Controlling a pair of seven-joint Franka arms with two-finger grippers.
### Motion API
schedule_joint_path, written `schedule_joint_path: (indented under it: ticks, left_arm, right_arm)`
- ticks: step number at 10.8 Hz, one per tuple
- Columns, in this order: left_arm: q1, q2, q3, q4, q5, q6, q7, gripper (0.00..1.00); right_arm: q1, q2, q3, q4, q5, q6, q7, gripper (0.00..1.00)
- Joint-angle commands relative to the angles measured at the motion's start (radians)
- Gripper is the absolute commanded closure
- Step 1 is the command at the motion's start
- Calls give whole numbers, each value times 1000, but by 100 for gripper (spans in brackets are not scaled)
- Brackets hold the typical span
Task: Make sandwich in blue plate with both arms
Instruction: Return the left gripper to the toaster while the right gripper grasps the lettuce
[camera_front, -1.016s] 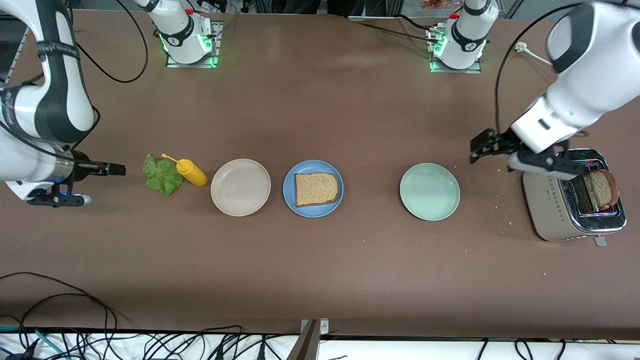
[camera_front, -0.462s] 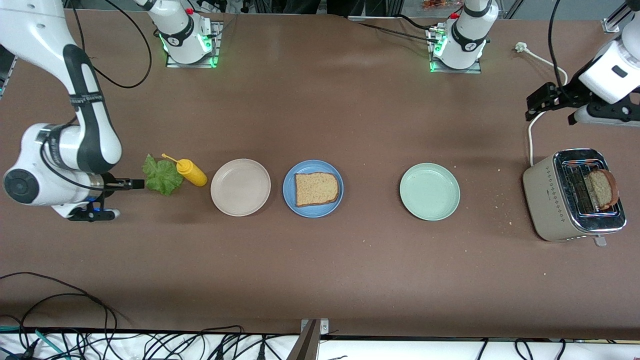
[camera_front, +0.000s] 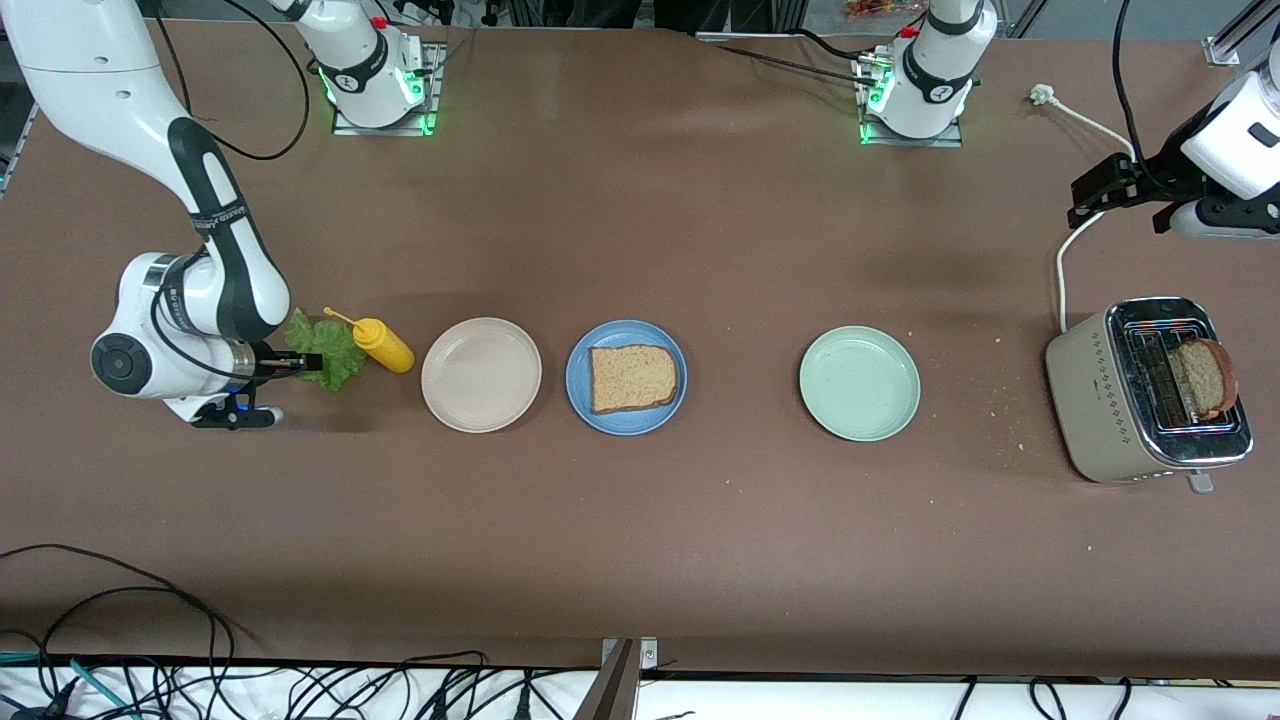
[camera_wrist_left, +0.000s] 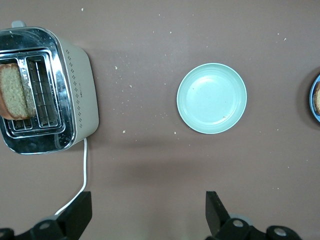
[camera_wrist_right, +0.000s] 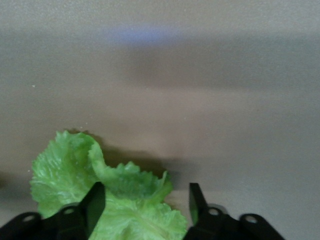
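While unlabelled, right claw (camera_front: 305, 364) straddles lettuce (camera_front: 325, 351).

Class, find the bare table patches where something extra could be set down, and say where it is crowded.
Bare table lies between the blue plate and pale green plate, and between that and the toaster. Crowded: lettuce, mustard bottle, beige plate, right gripper.

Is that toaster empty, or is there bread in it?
Not empty. One bread slice stands in one slot of the toaster, sticking up above the top; the other slot shows only bare wire racks.
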Motion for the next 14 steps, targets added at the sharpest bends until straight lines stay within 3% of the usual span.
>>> schedule_joint_path:
  ticks: [1, 3, 6, 8, 14]
  left_arm:
    - [3, 41, -8, 49, 30, -60, 5, 0]
    - [-2, 60, -6, 65, 33, -63, 0, 0]
    - [-32, 135, -5, 166, 33, -152, -22, 0]
    - [-61, 166, -9, 236, 103, -161, -36, 0]
    - [-57, 166, -11, 245, 103, -159, -35, 0]
  right_arm:
    - [-5, 5, 7, -9, 18, 5, -23, 79]
    - [-5, 5, 7, -5, 18, 2, -23, 93]
    - [-1, -5, 9, 40, 12, -37, -29, 97]
    - [2, -15, 9, 146, 11, -186, -29, 97]
    - [17, -51, 21, 543, 10, -761, -15, 97]
